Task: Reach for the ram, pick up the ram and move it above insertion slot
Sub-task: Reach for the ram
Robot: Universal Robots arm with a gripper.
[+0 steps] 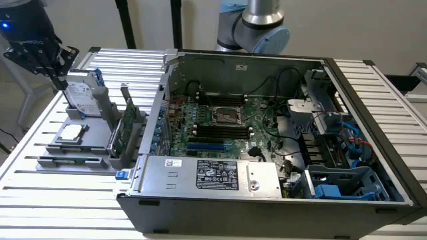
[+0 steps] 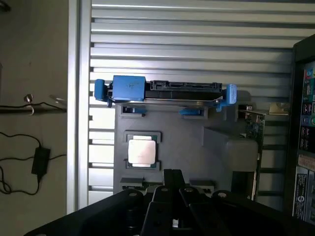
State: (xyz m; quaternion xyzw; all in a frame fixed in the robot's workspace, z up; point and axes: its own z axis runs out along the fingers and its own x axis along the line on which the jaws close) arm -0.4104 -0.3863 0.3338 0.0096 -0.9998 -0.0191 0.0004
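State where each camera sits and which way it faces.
Exterior view: off the arm, raised above the table, looking obliquely down into the open computer case and at the grey parts holder beside it; the arm and claw show.
Wrist view: on the wrist, looking straight down on the holder, with its hard drive and processor; the claw's dark body shows.
Shared: holder, hard drive, processor, slatted table.
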